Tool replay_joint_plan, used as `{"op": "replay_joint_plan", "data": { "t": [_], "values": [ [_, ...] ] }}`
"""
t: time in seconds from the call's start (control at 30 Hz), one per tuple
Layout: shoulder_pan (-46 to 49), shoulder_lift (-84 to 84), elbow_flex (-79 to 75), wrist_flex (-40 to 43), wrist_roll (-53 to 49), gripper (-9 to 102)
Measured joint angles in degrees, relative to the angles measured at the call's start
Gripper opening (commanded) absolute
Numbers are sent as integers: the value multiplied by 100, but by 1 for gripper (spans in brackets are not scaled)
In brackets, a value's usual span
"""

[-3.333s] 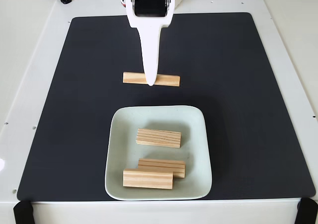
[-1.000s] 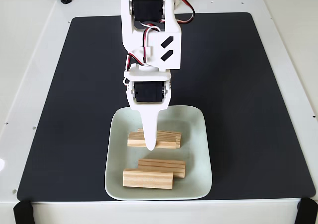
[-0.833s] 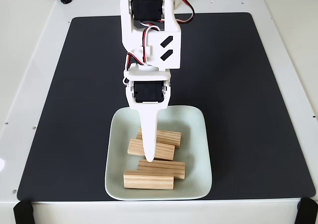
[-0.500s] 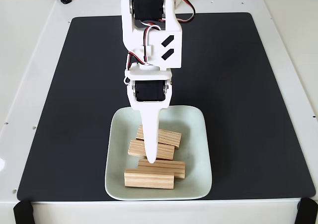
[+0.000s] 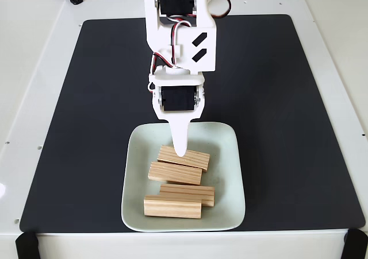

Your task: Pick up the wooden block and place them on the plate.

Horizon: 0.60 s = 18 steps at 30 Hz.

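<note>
Counter [image 5: 34,69]: a white surface that carries everything else, seen from above in the fixed view.
Mat [image 5: 276,98]: a large black sheet that covers most of the counter; the plate lies on its near middle part.
Arm [image 5: 179,35]: a white jointed arm with black motors and red, white and black wires, reaching from the far edge toward the plate.
Plate [image 5: 230,173]: a pale mint-white square plate with rounded corners and a raised rim, flat on the mat, holding all four blocks.
Tool [image 5: 180,153]: one white tapered finger shows, pointing down, its tip over the far edge of the farthest block; whether the jaws are spread or pressed together cannot be told from this angle, and nothing is seen pinched in them.
Farthest wooden block [image 5: 192,158]: light tan with lengthwise grain, lying slightly tilted in the plate's middle, just under the tool's tip.
Second wooden block [image 5: 175,173]: just in front of the farthest one and touching it, shifted a little to the left.
Third wooden block [image 5: 192,192]: nearer again, lying level, partly behind the nearest one.
Nearest wooden block [image 5: 172,207]: beside the plate's near rim, touching the third block.
</note>
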Motion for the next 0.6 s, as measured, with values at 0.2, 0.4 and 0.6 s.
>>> {"op": "replay_joint_plan", "data": {
  "t": [0.2, 0.4, 0.6],
  "values": [
    [0, 501, 633, -246, 0, 0],
    [0, 2654, 3190, -1890, 0, 0],
    [-114, 5326, 6961, -4931, -9, 0]
  ]
}}
